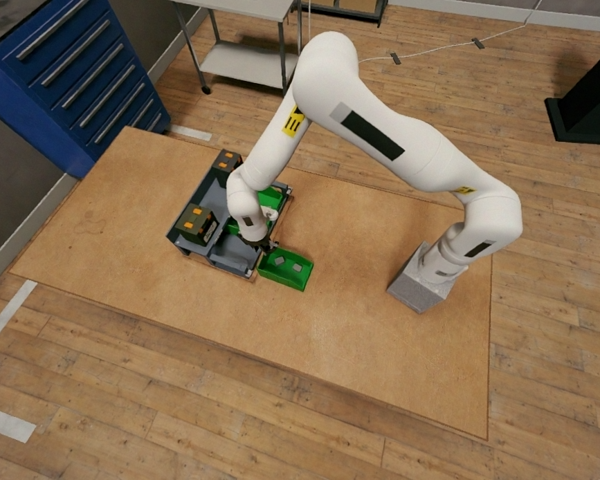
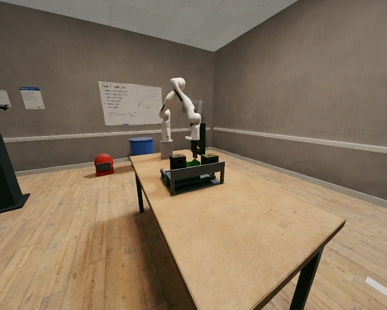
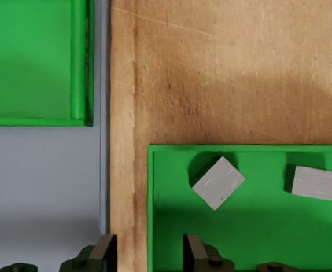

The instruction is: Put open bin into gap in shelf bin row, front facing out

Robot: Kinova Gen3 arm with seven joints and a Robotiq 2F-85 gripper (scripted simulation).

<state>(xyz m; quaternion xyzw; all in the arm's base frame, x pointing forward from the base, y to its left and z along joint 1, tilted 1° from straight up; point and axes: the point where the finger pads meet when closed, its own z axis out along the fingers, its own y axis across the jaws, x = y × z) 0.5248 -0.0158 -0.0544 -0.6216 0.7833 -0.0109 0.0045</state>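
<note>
The green open bin (image 1: 284,277) (image 3: 221,240) stands on the table in front of the grey shelf (image 2: 200,169) (image 3: 44,169), with two grey block parts (image 1: 279,260) (image 3: 219,183) (image 1: 297,267) (image 3: 314,182) in it. My gripper (image 1: 272,249) (image 2: 195,156) (image 3: 149,256) is partly open and empty, pointing down above the bin's wall at the shelf end. In the wrist view one finger is over the shelf's edge side and the other over the bin's inside. Green bins (image 1: 270,198) (image 3: 28,59) (image 1: 232,226) stand on the shelf; the arm hides part of them. A bare shelf bay lies beside them, at the wrist view's lower left.
Two dark boxes with orange latches (image 1: 196,224) (image 2: 209,158) (image 1: 227,164) (image 2: 177,161) stand on the shelf's upper board (image 1: 214,202). The shelf's front lip (image 3: 104,118) runs close to the bin's end. The arm's base block (image 1: 419,289) stands at the other end of the table.
</note>
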